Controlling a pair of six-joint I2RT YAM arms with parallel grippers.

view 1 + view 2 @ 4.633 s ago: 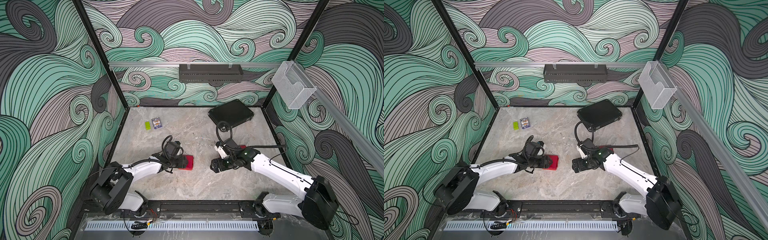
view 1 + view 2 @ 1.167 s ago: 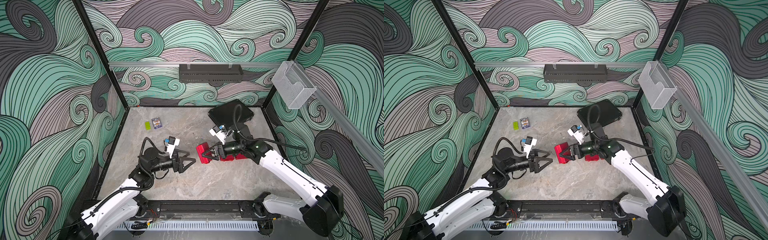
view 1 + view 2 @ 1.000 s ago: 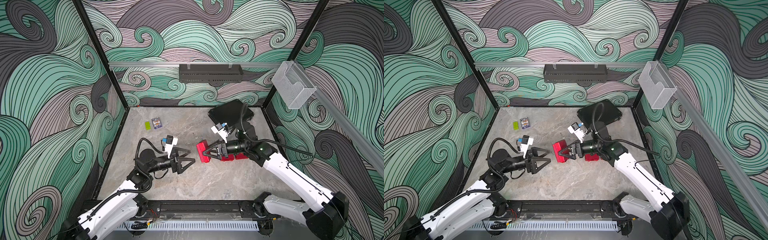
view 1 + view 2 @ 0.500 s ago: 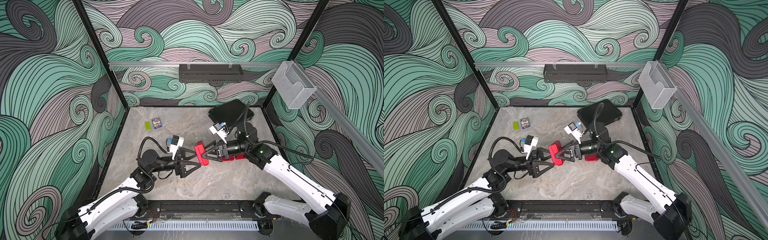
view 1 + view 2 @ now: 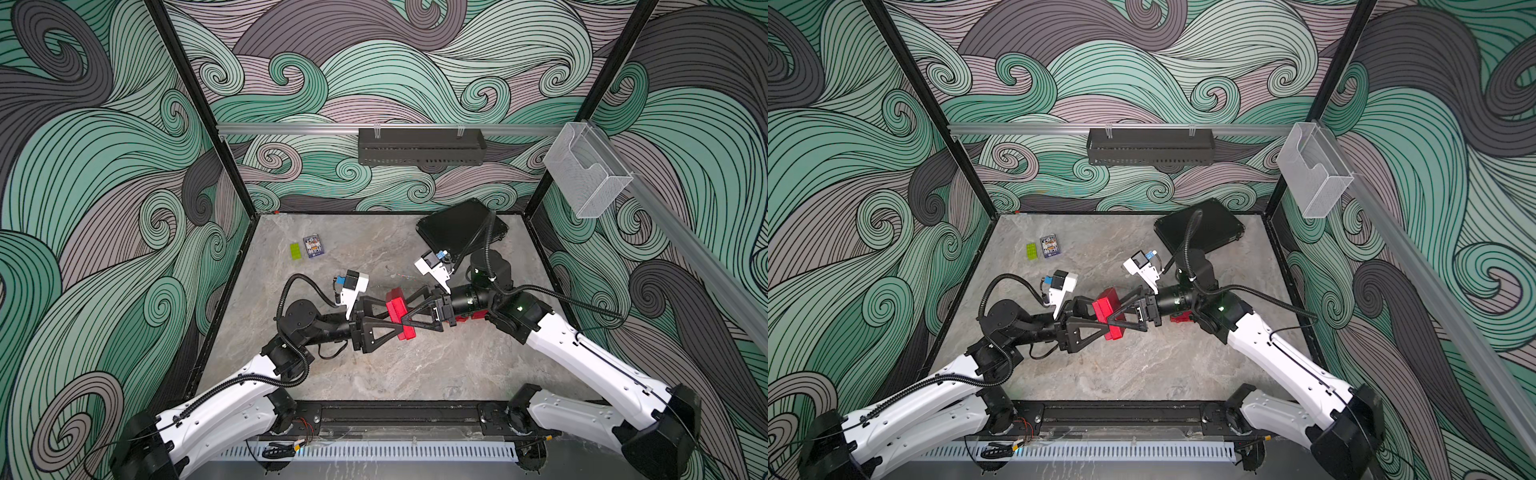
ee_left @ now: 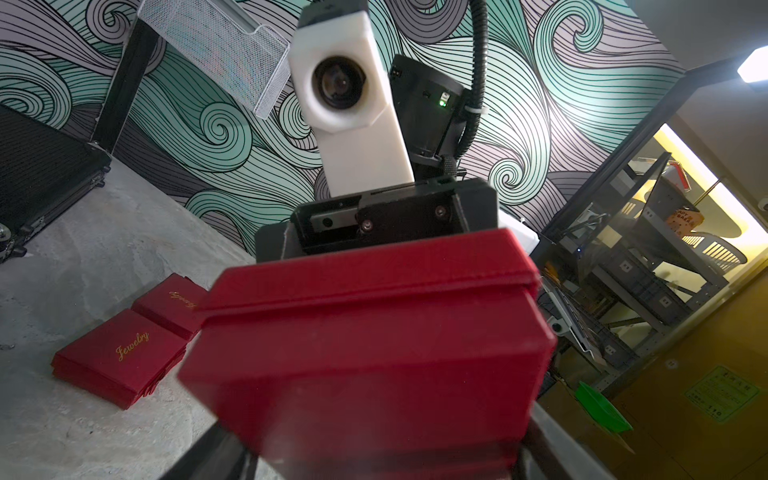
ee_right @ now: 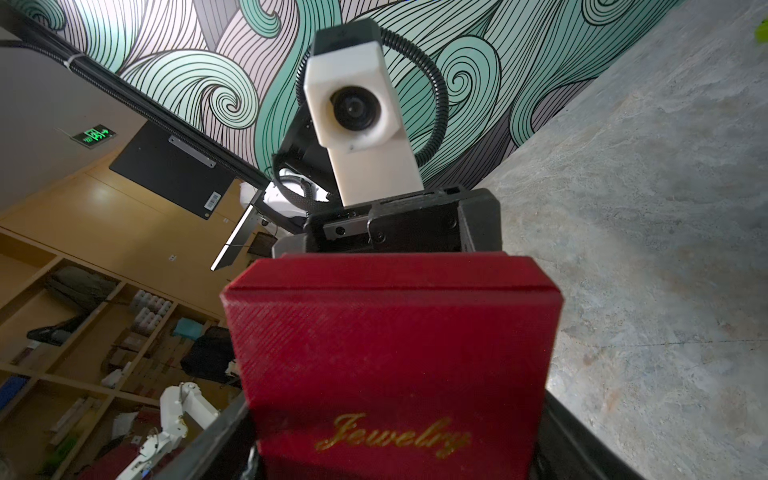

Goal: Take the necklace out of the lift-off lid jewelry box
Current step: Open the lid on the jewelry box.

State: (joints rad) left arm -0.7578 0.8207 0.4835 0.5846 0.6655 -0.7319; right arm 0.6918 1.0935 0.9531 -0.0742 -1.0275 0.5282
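The red jewelry box (image 5: 397, 305) (image 5: 1106, 307) hangs closed above the middle of the table, tipped on its side. My right gripper (image 5: 405, 313) (image 7: 395, 440) is shut on its lid end; gold "Jewelry" lettering shows on the box (image 7: 390, 353) in the right wrist view. From the opposite side, my left gripper (image 5: 395, 318) (image 6: 380, 449) has its fingers against both flanks of the box's (image 6: 374, 332) other end. The seam between lid and base is visible and closed. The necklace is hidden.
Two flat red "Jewelry" boxes (image 6: 120, 357) (image 5: 465, 318) lie on the table under my right arm. A black case (image 5: 457, 226) sits at the back right. At the back left lie a green brick (image 5: 296, 251) and a card pack (image 5: 313, 246).
My left gripper moved right onto the box held by my right gripper, and its jaws are now closing around it. The right arm brought the box slightly left to meet it.
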